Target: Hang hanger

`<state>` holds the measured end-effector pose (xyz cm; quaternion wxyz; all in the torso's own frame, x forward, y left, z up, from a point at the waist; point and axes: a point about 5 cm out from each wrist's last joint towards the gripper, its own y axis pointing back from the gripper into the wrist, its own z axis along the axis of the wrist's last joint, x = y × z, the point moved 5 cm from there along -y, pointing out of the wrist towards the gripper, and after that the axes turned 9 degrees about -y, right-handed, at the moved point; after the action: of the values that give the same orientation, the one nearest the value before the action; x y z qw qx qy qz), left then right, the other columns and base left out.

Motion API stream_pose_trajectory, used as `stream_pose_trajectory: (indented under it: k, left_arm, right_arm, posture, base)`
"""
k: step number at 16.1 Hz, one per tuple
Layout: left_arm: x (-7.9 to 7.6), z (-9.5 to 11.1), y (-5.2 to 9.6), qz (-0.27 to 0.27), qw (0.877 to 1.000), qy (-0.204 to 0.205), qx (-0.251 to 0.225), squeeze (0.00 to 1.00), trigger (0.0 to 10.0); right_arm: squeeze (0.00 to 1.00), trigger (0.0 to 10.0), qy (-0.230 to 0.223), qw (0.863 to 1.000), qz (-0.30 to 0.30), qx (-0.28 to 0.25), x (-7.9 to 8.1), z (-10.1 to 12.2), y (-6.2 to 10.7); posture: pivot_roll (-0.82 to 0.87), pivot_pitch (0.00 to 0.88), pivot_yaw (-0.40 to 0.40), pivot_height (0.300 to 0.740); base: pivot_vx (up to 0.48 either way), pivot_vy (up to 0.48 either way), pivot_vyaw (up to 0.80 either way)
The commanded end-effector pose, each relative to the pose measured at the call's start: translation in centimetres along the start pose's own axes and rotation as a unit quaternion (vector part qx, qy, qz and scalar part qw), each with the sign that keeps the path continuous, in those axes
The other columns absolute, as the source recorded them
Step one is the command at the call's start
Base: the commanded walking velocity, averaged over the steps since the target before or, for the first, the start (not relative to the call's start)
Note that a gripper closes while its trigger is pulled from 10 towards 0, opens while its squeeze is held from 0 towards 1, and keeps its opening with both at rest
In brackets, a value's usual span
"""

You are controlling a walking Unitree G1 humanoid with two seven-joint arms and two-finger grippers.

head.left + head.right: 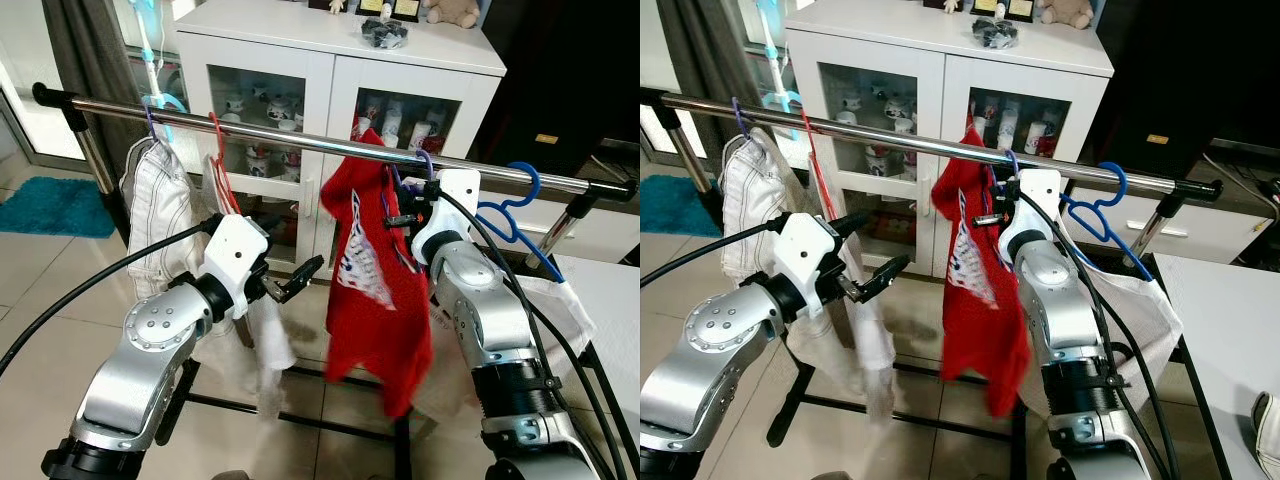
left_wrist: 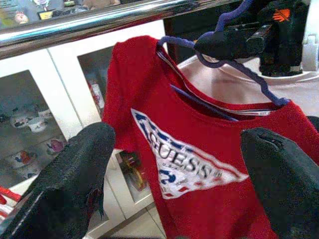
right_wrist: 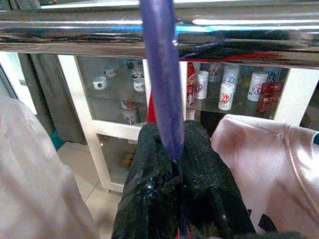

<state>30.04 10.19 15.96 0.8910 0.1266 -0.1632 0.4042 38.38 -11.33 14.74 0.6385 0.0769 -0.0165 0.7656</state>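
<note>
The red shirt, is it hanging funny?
Yes. The red shirt hangs lopsided: it is bunched high on one side and droops low on the other. The right gripper is shut on its purple hanger at the rail.

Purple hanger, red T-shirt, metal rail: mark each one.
purple hanger [image 3: 160, 74], right wrist view, hook shank above the fingers.
red T-shirt [image 1: 370, 290], left eye view, chest print.
metal rail [image 1: 280, 134], left eye view, bare middle stretch.
</note>
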Motion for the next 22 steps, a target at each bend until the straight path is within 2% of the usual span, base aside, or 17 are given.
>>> stream_pose_trajectory:
  k: [1, 3, 6, 9, 12, 16, 17, 18, 20, 22]
  left_arm:
    - [0.0, 0.1, -0.1, -0.007, 1.000, -0.007, 0.004, 0.00, 10.0]
    - [-0.2, 0.3, -0.2, -0.018, 1.000, -0.008, 0.000, 0.00, 10.0]
    - [-0.4, 0.5, -0.2, -0.034, 0.999, -0.013, -0.001, 0.00, 10.0]
    - [-0.7, 0.5, -0.2, -0.041, 0.999, -0.015, -0.001, 0.00, 10.0]
    - [-0.7, 0.4, -0.1, -0.044, 0.999, -0.015, 0.002, 0.00, 10.0]
    - [-0.9, 0.2, -0.1, -0.047, 0.999, -0.014, 0.008, 0.00, 10.0]
    - [-0.9, 0.1, -0.1, -0.046, 0.999, -0.014, 0.009, 0.00, 10.0]
    - [-0.9, -0.1, -0.1, -0.041, 0.999, -0.015, 0.012, 0.00, 10.0]
    - [-0.6, -0.4, -0.3, -0.023, 0.999, -0.012, 0.019, 0.00, 10.0]
    - [0.1, -1.6, -0.5, 0.010, 0.999, -0.004, 0.049, 0.00, 10.0]
  right_arm:
    - [0.00, 10.0, 0.001, 1.000, -0.005, -0.027, -0.4, 1.4, 0.2]
    - [0.00, 10.0, 0.005, 1.000, 0.000, -0.031, -0.2, 2.0, -0.1]
    - [0.00, 10.0, 0.054, 0.998, 0.004, 0.012, -0.1, 2.4, -2.2]
    - [0.00, 10.0, 0.055, 0.998, 0.002, 0.043, -0.1, 2.1, -3.1]
    - [0.00, 10.0, 0.063, 0.993, 0.008, 0.095, 0.3, 0.6, -3.7]
    - [0.01, 10.0, 0.060, 0.988, 0.030, 0.142, 0.9, -1.7, -3.2]
    - [0.47, 10.0, 0.053, 0.988, 0.035, 0.139, 1.1, -1.7, -3.1]
    - [1.00, 10.0, 0.041, 0.991, 0.041, 0.118, 1.1, -1.2, -3.0]
    - [1.00, 10.0, 0.016, 0.996, 0.049, 0.073, 1.1, 0.0, -2.6]
    - [1.00, 10.0, 0.000, 0.998, 0.058, 0.019, 0.7, 1.5, -1.4]
  posture:
    - [0.07, 0.000, -0.079, 0.740]
    - [0.07, 0.000, -0.073, 0.740]
    - [0.08, 0.000, -0.071, 0.740]
    - [0.08, 0.000, -0.073, 0.740]
    - [0.08, 0.000, -0.074, 0.740]
    - [0.08, 0.000, -0.073, 0.740]
    - [0.08, 0.000, -0.072, 0.740]
    - [0.08, 0.000, -0.067, 0.740]
    - [0.08, 0.000, -0.063, 0.740]
    - [0.07, 0.000, -0.050, 0.740]
  base:
    - [0.000, 0.000, 0.00]
    - [0.000, 0.000, 0.00]
    - [0.000, 0.000, 0.00]
    - [0.000, 0.000, 0.00]
    - [0.000, 0.000, 0.00]
    - [0.000, 0.000, 0.00]
    - [0.000, 0.000, 0.00]
    - [0.000, 0.000, 0.00]
    - [0.000, 0.000, 0.00]
    - [0.000, 0.000, 0.00]
